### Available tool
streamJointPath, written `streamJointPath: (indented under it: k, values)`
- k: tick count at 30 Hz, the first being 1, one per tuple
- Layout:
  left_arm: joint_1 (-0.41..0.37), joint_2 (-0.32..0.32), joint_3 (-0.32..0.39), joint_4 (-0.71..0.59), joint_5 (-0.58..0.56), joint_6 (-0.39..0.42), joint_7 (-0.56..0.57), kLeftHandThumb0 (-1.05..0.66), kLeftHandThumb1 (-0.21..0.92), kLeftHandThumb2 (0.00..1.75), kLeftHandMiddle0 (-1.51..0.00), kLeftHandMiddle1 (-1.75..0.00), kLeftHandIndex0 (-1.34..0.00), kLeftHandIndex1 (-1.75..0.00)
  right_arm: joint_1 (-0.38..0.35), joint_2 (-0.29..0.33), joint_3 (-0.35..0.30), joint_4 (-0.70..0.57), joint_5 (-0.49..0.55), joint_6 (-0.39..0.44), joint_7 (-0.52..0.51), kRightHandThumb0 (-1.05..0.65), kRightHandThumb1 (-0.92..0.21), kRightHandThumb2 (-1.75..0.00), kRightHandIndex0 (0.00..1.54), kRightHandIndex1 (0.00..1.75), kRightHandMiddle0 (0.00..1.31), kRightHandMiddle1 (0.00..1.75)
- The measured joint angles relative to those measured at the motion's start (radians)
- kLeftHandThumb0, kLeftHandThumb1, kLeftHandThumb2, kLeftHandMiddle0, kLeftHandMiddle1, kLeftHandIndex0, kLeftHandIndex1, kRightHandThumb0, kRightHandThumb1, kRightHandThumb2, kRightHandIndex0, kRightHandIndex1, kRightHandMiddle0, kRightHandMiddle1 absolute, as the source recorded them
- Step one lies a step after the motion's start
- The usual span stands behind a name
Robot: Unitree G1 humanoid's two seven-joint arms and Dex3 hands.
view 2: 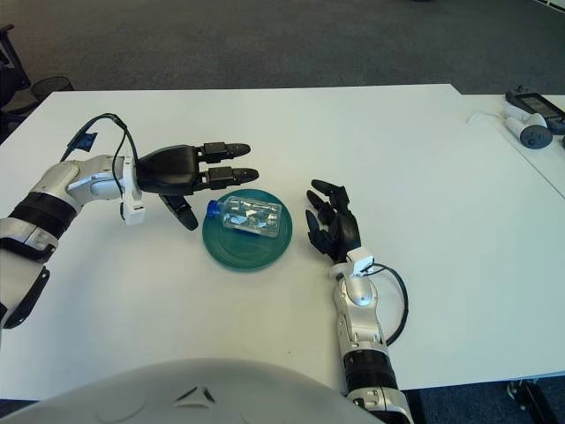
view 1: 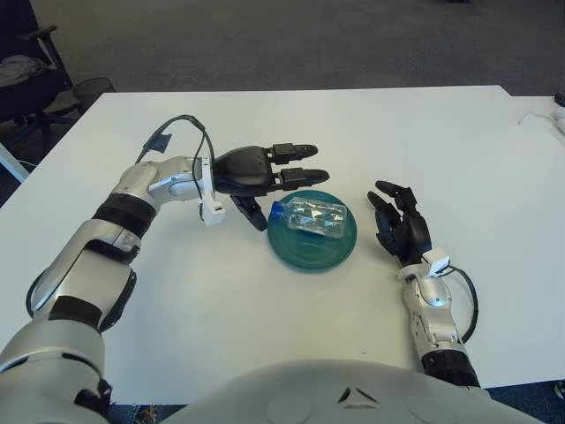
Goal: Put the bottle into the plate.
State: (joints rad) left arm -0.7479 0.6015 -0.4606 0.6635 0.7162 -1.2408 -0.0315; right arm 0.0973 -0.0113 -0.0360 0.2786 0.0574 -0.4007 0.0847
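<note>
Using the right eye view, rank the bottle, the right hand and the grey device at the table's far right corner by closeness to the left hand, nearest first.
1. The bottle, lying in the green plate, just right of the left hand, whose fingers are spread and hold nothing.
2. The right hand, further right, past the plate.
3. The grey device, at the far right edge.

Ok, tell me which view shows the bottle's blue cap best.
The right eye view: the blue cap sits clear of the left hand. In the left eye view the thumb crowds it. The bottle lies in the plate.
</note>
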Motion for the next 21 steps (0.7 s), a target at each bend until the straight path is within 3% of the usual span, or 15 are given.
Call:
streamJointPath:
  k: [4,10,12,17,21]
  values:
    - [-0.001,-0.009,0.012,0.056,-0.147,0.002,-0.04,-0.81,0.87,0.16,0.0,0.0,0.0,-0.32,-0.001,0.0,0.0,-0.003,0.0,-0.004,0.0,-0.67,-0.92,-0.5,0.35,0.17,0.0,0.95]
    - [0.01,-0.048,0.033,0.076,-0.398,0.032,-0.108,-0.88,0.92,0.47,-0.18,-0.07,0.0,-0.61,-0.005,-0.003,0.0,-0.011,0.0,-0.012,0.0,-0.68,-0.92,-0.51,0.35,0.17,0.0,0.94]
    - [0.019,-0.074,0.052,0.08,-0.473,0.046,-0.122,-0.88,0.92,0.54,-0.25,-0.09,0.0,-0.81,-0.005,-0.003,0.0,-0.011,0.0,-0.013,0.0,-0.67,-0.92,-0.5,0.35,0.17,0.0,0.94]
    - [0.052,-0.168,0.137,0.091,-0.658,0.123,-0.132,-0.86,0.92,0.69,-0.35,-0.12,-0.01,-1.03,-0.004,-0.002,0.0,-0.009,0.0,-0.009,0.0,-0.66,-0.92,-0.49,0.35,0.17,0.0,0.95]
    - [0.076,-0.278,0.263,0.122,-0.803,0.236,-0.094,-0.84,0.92,0.81,-0.42,-0.17,-0.06,-1.12,-0.002,0.0,0.001,-0.004,0.0,-0.001,0.0,-0.65,-0.92,-0.48,0.35,0.17,0.0,0.95]
